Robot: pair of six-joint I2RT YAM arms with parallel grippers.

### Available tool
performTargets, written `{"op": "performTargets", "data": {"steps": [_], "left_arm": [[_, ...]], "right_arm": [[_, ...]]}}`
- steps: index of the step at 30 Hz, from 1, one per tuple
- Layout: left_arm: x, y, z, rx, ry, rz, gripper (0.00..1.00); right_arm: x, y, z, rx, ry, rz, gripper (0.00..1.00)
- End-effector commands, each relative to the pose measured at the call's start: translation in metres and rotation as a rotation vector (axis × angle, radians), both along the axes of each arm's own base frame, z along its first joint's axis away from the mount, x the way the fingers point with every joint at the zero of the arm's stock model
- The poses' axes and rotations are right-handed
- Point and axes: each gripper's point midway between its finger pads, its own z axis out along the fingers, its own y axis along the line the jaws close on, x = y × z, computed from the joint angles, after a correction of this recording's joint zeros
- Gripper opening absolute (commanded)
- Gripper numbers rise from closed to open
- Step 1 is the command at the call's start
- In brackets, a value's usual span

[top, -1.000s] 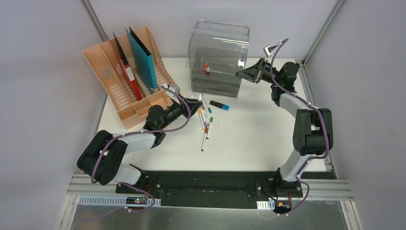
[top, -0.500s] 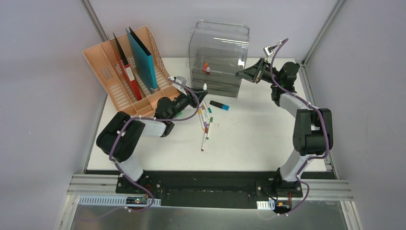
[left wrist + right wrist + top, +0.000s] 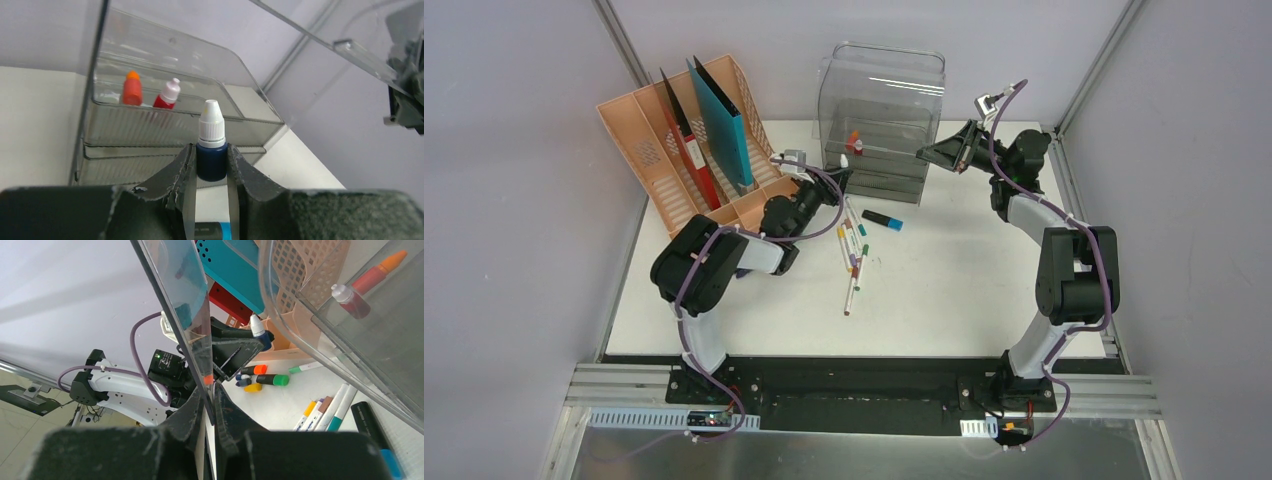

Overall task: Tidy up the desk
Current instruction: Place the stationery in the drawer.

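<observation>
The white desk (image 3: 964,280) carries the scattered items. My left gripper (image 3: 839,180) is shut on a small dark blue bottle with a white cap (image 3: 211,162), held upright just in front of the clear grey drawer box (image 3: 879,130). An orange bottle (image 3: 132,88) and a red bottle (image 3: 166,95) stand in the box's open top tray. My right gripper (image 3: 929,153) is shut on a clear panel of the box (image 3: 172,300) at its right side. The blue bottle also shows in the right wrist view (image 3: 260,332).
Several markers (image 3: 854,250) lie in a loose pile mid-desk, with a black and blue highlighter (image 3: 882,219) beside them. A peach file rack (image 3: 654,170) at the back left holds a teal folder (image 3: 722,120) and a red folder (image 3: 686,140). Short markers (image 3: 270,380) lie by the rack.
My left arm has swung forward from near the rack toward the drawer box, carrying the blue bottle. The right arm has not moved.
</observation>
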Motion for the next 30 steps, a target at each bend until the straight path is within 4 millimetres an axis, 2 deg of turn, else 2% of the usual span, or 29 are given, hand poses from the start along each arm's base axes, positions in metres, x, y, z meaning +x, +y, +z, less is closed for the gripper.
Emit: {"op": "performTargets", "data": {"steps": [1,8,14,23,28,30], "left_arm": [[0.025,0.023,0.032,-0.141,-0.027,0.141,0.0],[0.043,0.019,0.032,-0.184,0.045,0.166,0.0],[0.061,0.019,0.022,-0.246,0.186,0.217,0.0],[0.077,0.018,0.02,-0.321,0.291,0.264,0.0],[0.085,0.018,0.01,-0.396,0.445,0.31,0.0],[0.087,0.016,0.006,-0.416,0.501,0.319,0.03]], "right_arm": [[-0.018,0.007,0.029,0.017,-0.041,0.054,0.06],[-0.017,0.008,0.029,0.019,-0.04,0.055,0.06],[-0.017,0.008,0.028,0.018,-0.038,0.056,0.06],[-0.017,0.008,0.026,0.018,-0.035,0.056,0.06],[-0.017,0.008,0.026,0.017,-0.036,0.056,0.06],[-0.017,0.008,0.026,0.017,-0.037,0.056,0.06]]}}
